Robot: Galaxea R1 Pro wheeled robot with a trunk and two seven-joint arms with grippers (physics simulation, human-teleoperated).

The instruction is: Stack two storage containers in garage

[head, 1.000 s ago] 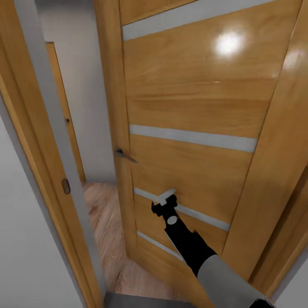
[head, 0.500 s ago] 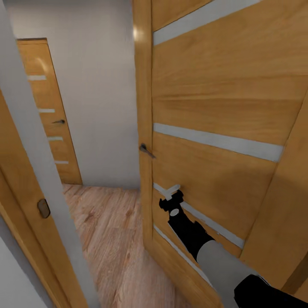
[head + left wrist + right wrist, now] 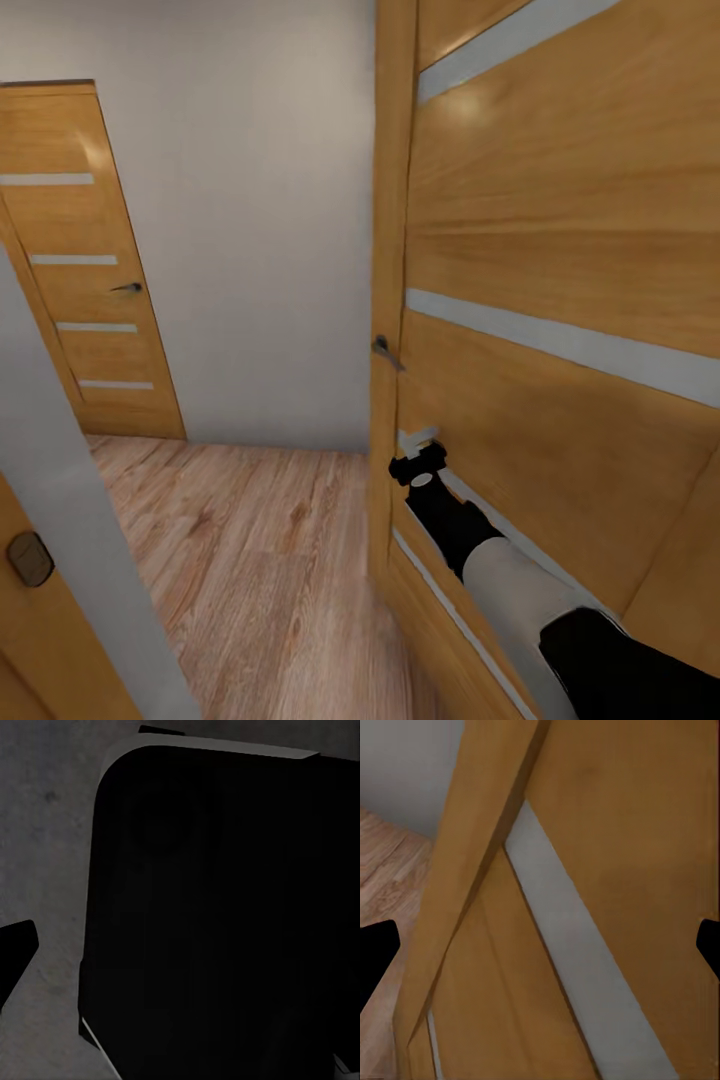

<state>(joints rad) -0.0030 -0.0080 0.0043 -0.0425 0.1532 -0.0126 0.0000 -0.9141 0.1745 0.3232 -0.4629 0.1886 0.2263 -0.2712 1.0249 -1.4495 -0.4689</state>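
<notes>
The two storage containers are out of view. My right gripper (image 3: 420,462) is stretched forward and rests against a frosted strip low on the wooden door (image 3: 560,250), just past its edge and below the handle (image 3: 385,350). In the right wrist view the right gripper (image 3: 540,949) is open and holds nothing, its fingertips (image 3: 375,952) wide apart over the door panel. In the left wrist view the left gripper (image 3: 180,952) hangs over my black body above the dark grey concrete floor (image 3: 45,832), with one fingertip (image 3: 13,949) far out to the side.
The door stands partly open onto a hallway with a light wood-plank floor (image 3: 250,540), a pale grey wall (image 3: 250,200) and a second, closed wooden door (image 3: 80,280). The door frame (image 3: 60,520) with its latch plate (image 3: 28,558) is close by on the left.
The door has swung further open and its edge now sits further right in the view. The camera has shifted too, so more of the hallway shows. My right gripper stays against the door.
</notes>
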